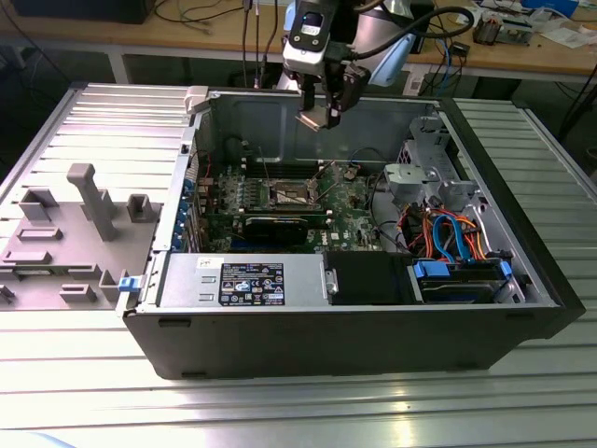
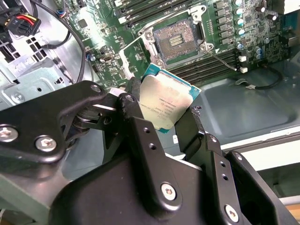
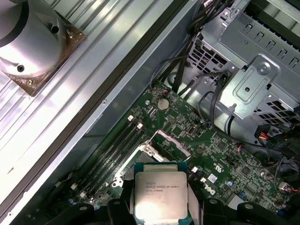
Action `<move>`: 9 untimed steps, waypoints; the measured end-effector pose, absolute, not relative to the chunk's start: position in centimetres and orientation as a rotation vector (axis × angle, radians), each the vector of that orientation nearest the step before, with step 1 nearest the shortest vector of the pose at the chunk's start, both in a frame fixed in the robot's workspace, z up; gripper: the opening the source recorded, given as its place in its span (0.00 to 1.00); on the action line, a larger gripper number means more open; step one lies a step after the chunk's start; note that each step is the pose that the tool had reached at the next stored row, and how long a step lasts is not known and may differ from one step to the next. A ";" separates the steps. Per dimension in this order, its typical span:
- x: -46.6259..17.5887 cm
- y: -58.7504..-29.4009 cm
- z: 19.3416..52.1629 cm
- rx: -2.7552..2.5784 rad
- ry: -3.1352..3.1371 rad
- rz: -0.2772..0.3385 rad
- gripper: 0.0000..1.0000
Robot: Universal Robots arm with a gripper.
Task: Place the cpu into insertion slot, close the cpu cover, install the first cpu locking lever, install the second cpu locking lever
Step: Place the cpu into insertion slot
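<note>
Above the open computer case (image 1: 354, 345), near its back wall, the pincer (image 1: 320, 110) hangs clenched on the processor chip (image 1: 312, 120). It holds the chip by two opposite edges, well clear of the green circuit board (image 1: 350, 219) below. In the second wrist view the black fingers (image 2: 128, 105) press the chip's sides, and its silver-grey top shows tilted, with a green edge around it. The socket (image 1: 291, 194) sits on the board, apart from the chip. In the second wrist view its dark centre (image 2: 177, 40) lies bare inside the silvery rim. In the first wrist view a silvery cover frame (image 3: 172, 143) stands tipped up at one side of the socket, next to the long memory slots (image 3: 115, 147). The case lies on its side on the ribbed metal desk (image 1: 280, 411), with a silver power-supply box (image 1: 244, 280) at its near edge. A grey tray of holders (image 1: 65, 233) rests beside the case on the exterior view's left.
</note>
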State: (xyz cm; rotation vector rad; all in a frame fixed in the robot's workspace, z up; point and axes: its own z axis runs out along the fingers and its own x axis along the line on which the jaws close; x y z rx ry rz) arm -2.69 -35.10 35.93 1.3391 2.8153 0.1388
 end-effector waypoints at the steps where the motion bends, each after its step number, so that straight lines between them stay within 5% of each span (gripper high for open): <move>1: -2.7 -35.1 35.9 1.341 2.814 0.139 0.54; 9: -2.7 -35.1 35.9 1.418 2.774 0.138 0.54</move>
